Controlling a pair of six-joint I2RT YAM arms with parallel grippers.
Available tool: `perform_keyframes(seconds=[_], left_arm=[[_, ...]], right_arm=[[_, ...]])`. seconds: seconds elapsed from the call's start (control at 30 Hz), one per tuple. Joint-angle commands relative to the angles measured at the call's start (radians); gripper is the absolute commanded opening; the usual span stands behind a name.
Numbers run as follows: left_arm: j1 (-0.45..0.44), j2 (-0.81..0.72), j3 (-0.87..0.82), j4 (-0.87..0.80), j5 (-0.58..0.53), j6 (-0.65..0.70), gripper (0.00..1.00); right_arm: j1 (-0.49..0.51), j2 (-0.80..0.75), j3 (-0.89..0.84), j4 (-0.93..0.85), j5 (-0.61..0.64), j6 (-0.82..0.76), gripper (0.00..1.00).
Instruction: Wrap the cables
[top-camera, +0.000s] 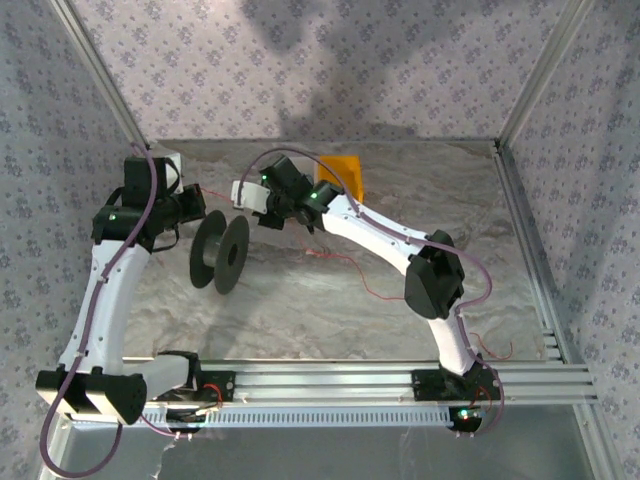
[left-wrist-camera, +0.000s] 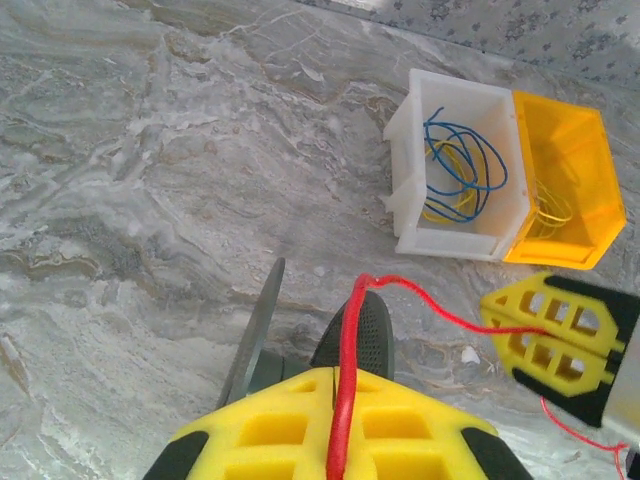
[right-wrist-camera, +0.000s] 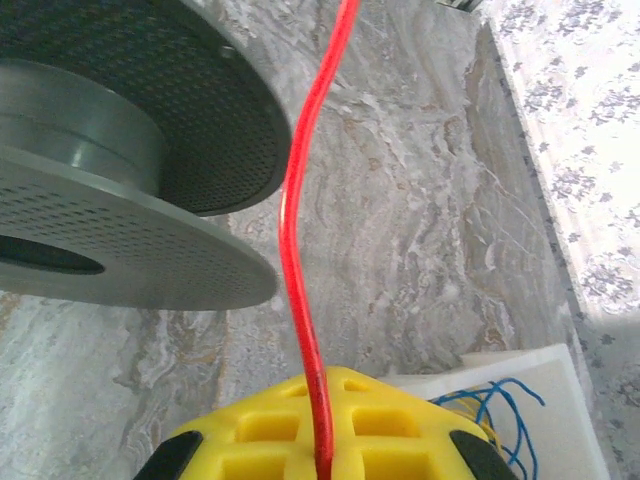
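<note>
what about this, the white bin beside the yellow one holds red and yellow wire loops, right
No. The wire loops in the white bin beside the yellow bin are blue and yellow, not red and yellow; the left wrist view shows it.

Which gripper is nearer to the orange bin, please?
Right. The right gripper hangs close to the orange bin, pinching the red cable; the left gripper pinches it farther off, by the black spool.

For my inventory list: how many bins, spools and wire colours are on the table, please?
Bins: 2 (white bin, yellow bin)
Spools: 1 (black spool)
Wire colours: 3 (red cable, blue wire, yellow wire)
Total: 6
</note>
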Motion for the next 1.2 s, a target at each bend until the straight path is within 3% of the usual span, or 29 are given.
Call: perform_keyframes(seconds=[0.0, 0.13, 0.3, 0.53, 0.7, 0.97, 1.17], left_arm=[[0.011, 0.02, 0.048, -0.127, 0.088, 0.062, 0.0], [0.014, 0.065, 0.088, -0.287, 0.12, 0.141, 0.0], [0.014, 0.13, 0.135, -0.482, -0.056, 0.214, 0.0], [0.014, 0.155, 0.203, -0.587, -0.177, 0.261, 0.0], [0.012, 0.163, 0.216, -0.616, -0.197, 0.284, 0.0], [0.009, 0.12, 0.103, -0.572, -0.12, 0.283, 0.0], [0.007, 0.145, 0.096, -0.596, -0.209, 0.266, 0.04]], right_arm=[[-0.036, 0.028, 0.073, -0.008, 0.041, 0.008, 0.0], [-0.068, 0.074, 0.142, -0.027, 0.103, 0.004, 0.0], [-0.107, 0.126, 0.215, -0.042, 0.17, -0.003, 0.0], [-0.134, 0.156, 0.249, -0.04, 0.215, -0.01, 0.0], [-0.134, 0.154, 0.241, -0.041, 0.216, -0.007, 0.0], [-0.111, 0.1, 0.148, -0.006, 0.176, 0.0, 0.0], [-0.096, 0.074, 0.091, 0.009, 0.174, 0.012, 0.0]])
